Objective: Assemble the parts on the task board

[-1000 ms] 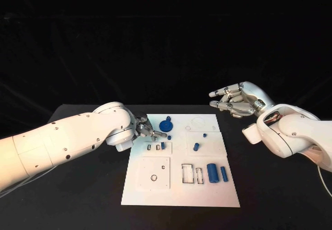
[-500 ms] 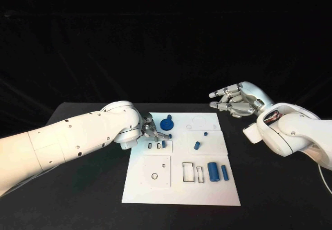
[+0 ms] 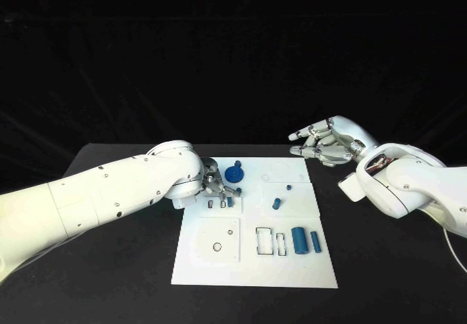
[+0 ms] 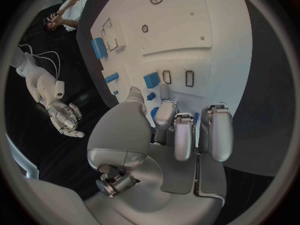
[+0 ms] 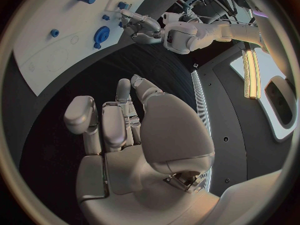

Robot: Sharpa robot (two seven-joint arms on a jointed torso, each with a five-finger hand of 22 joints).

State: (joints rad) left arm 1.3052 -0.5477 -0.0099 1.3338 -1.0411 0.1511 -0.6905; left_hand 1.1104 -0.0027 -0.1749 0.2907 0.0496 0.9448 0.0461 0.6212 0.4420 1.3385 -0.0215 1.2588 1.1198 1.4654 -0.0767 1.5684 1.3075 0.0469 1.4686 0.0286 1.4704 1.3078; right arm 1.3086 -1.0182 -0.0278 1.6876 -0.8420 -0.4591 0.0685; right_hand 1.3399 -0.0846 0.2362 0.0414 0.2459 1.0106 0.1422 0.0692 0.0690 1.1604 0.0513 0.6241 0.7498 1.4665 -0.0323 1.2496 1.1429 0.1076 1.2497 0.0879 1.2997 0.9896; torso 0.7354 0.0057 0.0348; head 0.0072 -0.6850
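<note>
two robot hands at a white task board [image 3: 255,264] on the black bench [image 3: 117,270].
head view: left robot hand [image 3: 216,188] sits low over the board's upper left, grip unclear; right robot hand [image 3: 326,143] hovers off the board, fingers apart, empty. left wrist view: fingertips [image 4: 164,116] near small blue parts [image 4: 151,79]. right wrist view: fingers [image 5: 109,122] spread over bare bench.

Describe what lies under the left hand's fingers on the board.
Under the left hand lie two small dark-edged slots and a small blue part on the board. Whether the fingers touch or hold anything cannot be seen; they cover that spot.
</note>
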